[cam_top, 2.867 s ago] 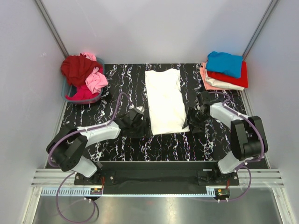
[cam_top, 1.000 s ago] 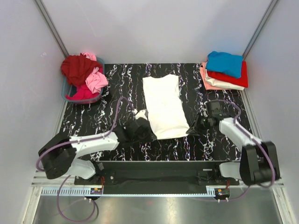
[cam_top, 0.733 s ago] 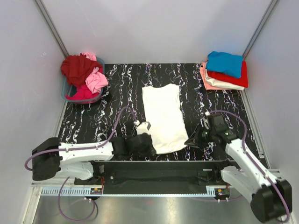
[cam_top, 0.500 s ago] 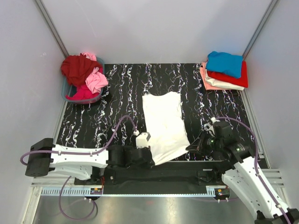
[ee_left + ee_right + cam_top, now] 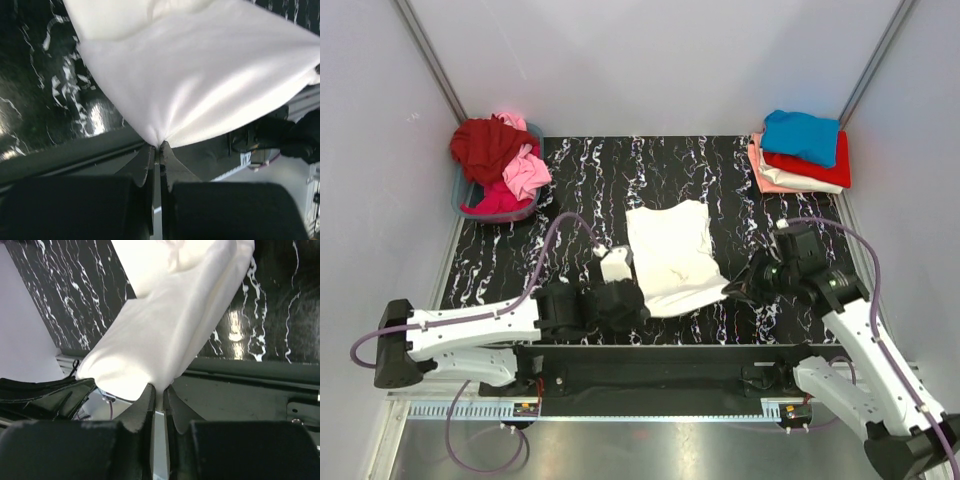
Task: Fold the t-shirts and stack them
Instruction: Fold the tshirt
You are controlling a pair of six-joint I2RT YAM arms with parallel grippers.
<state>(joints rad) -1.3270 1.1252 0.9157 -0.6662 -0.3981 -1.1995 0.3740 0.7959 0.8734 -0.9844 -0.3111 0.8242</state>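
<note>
Top external: one white t-shirt (image 5: 670,255), four stacked t-shirts (image 5: 802,150).

The white t-shirt (image 5: 668,250) was soft, smooth cloth, faintly lustrous where taut. The desk (image 5: 580,180) was glossy black with white marble-like veining. The left pincer (image 5: 159,148) looked matt black plastic.

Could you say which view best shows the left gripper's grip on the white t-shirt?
Left wrist: the left gripper, shut, pinches the white t-shirt at its edge. Top view hides the pinch; right wrist view leaves it unclear.
</note>
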